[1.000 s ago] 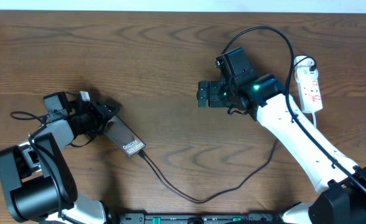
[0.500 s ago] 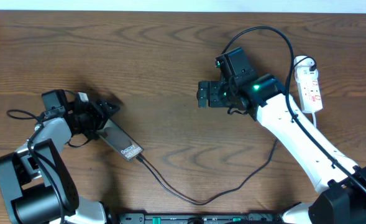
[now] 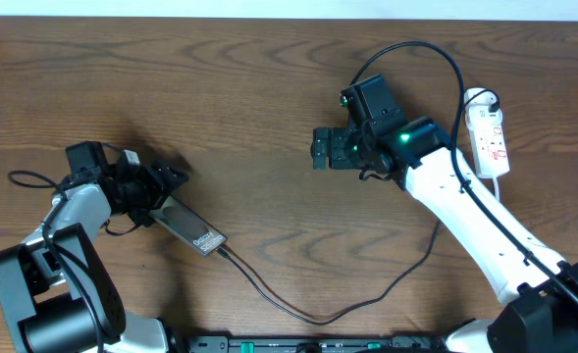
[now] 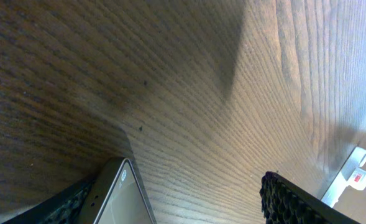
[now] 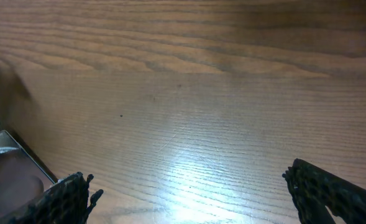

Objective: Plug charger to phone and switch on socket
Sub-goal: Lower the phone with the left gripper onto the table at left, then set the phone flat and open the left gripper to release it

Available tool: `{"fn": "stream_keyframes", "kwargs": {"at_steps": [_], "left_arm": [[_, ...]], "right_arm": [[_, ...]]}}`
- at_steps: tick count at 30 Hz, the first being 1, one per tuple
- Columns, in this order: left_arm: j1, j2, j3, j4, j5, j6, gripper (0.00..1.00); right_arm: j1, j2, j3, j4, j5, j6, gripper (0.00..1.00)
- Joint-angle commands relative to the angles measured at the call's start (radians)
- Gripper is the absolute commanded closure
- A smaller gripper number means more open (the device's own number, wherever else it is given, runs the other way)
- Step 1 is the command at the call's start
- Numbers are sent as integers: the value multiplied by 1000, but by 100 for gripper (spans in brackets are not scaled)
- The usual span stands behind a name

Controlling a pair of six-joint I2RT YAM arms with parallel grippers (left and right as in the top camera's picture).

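The phone (image 3: pixel 192 227) is tilted over the wooden table at the left, its lettered end toward the front right. The charger (image 3: pixel 313 317), a thin black cable, meets that end with its plug tip (image 3: pixel 223 249) and loops right and back toward the socket (image 3: pixel 491 137), a white power strip at the far right. My left gripper (image 3: pixel 169 186) is open at the phone's other end. In the left wrist view the phone's corner (image 4: pixel 117 196) sits beside the left finger of that gripper (image 4: pixel 178 186), ungripped. My right gripper (image 3: pixel 318 149) hangs open over bare table mid-scene, with nothing inside the gripper (image 5: pixel 186 177).
The socket's white body with a red mark (image 4: pixel 356 177) shows at the right edge of the left wrist view. The phone's end (image 5: pixel 5 174) peeks in at the lower left of the right wrist view. The right arm's own black cable (image 3: pixel 416 49) arcs above it.
My left gripper has opened at the phone's end. The phone shifted slightly and is still tilted, with the cable attached. The right arm has not moved.
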Motion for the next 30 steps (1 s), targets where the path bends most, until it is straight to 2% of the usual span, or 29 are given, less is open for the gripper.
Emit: {"fn": "stream_keyframes", "kwargs": {"at_steps": [1,9,25,30], "left_arm": [[3,64,-61,-46,-188,32,19],[3,64,-61,-68,-185,101,19],[3,64,-61,-47,-185,108,19],[3,64,-61,-74,-239,107,18]], "right_arm": [[6,1,6,-3,11,-15,1],[6,1,6,-2,11,-15,1],[6,1,6,-2,12,-15,1],[6,1,6,-2,12,-15,1]]}}
